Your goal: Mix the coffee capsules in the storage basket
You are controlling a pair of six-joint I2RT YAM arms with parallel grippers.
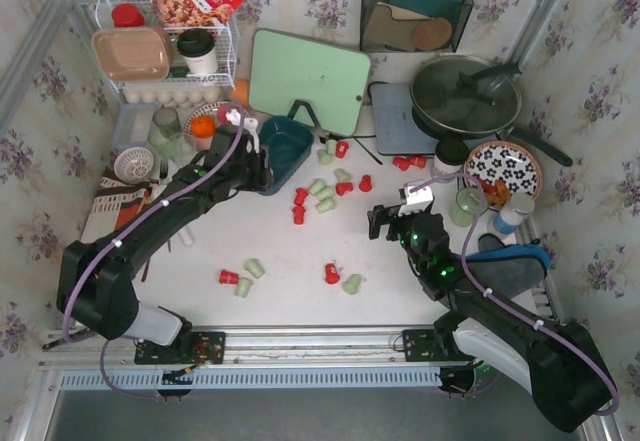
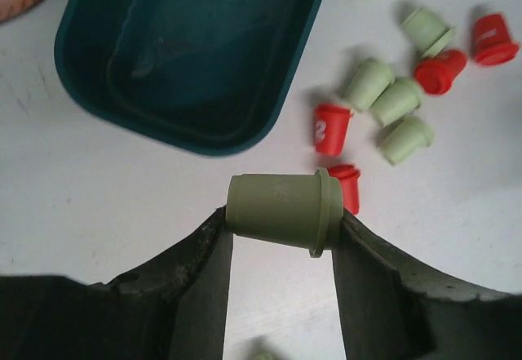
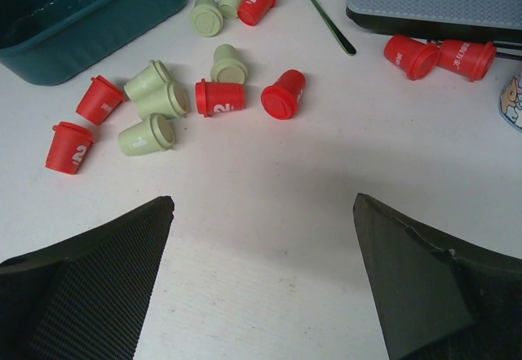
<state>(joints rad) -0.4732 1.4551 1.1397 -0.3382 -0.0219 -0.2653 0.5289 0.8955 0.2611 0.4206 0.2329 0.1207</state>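
Note:
The dark teal storage basket (image 1: 288, 147) stands at the table's back middle and looks empty in the left wrist view (image 2: 196, 50). My left gripper (image 1: 257, 168) is shut on a pale green capsule (image 2: 284, 211), held just short of the basket's near rim. Red and pale green capsules (image 1: 322, 197) lie scattered right of the basket, and others lie near the front (image 1: 340, 276). My right gripper (image 1: 385, 219) is open and empty above bare table; its view shows a capsule cluster (image 3: 175, 103) ahead and the basket's corner (image 3: 90, 17).
A green cutting board (image 1: 310, 79) stands behind the basket. A pan (image 1: 467, 96) sits on a grey board at the back right. A white wire rack (image 1: 165, 56) stands back left. A patterned plate (image 1: 503, 169) and cups sit at the right.

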